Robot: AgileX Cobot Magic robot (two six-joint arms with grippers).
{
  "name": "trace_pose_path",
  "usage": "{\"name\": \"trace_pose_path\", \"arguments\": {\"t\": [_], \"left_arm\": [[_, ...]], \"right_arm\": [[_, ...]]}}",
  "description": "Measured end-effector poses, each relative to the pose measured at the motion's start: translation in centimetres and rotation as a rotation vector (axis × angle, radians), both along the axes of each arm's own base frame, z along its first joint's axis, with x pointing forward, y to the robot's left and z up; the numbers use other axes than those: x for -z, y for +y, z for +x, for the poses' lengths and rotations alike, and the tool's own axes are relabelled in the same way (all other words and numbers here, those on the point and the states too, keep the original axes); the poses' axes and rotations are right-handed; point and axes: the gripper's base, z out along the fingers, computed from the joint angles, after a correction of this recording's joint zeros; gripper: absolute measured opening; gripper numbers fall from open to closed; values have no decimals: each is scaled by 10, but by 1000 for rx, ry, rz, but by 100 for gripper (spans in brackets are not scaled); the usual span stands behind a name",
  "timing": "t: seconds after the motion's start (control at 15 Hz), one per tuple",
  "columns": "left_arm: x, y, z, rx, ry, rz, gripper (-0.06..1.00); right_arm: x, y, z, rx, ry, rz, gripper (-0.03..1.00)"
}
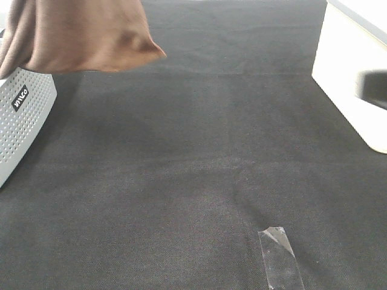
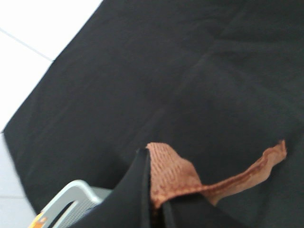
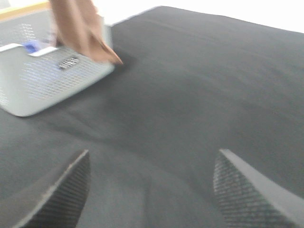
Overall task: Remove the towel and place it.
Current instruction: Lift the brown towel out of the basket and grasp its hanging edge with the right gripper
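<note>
Tabletop [image 1: 199, 151] in black cloth fills nearly the whole scene. Towel [image 1: 78, 33], rust-brown, is up in the air at far left, bunched and hanging, with one corner pointing right. It hangs over the white perforated basket [image 1: 21, 115] at the left edge; can't tell whether it touches the basket. White bin [image 1: 347, 72] sits at far right, with a dark part of my right arm in front of it. Strip of clear tape [image 1: 280, 257] is stuck to the cloth on the near side, right of centre. My left gripper [image 2: 152, 190] is clamped on the towel: the stitched hem is pinched between the black fingers and the loose edge trails away from them. My right gripper [image 3: 152, 164] has its jaws spread wide, holding nothing, above bare cloth and well apart from towel and basket.
</note>
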Motion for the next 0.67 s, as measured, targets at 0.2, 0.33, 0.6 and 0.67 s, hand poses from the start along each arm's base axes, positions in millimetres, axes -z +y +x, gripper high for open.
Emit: {"name": "trace_pose_path", "arguments": {"t": [0.2,0.33,0.6,0.67], "left_arm": [[6,-19,-4,42,26,-13,0],[11,-28,-5,59,51,-31,0],[20,-38,-1,82,106,-72,0],[22,-40,0,81,118,-86,0]], "right_arm": [[17,6,54,-99,-6,45,67],[23,11,88,-183,10,99,67],[38,52,135,-354,99,124,67],[43,74,136,-403,113,99,67]]}}
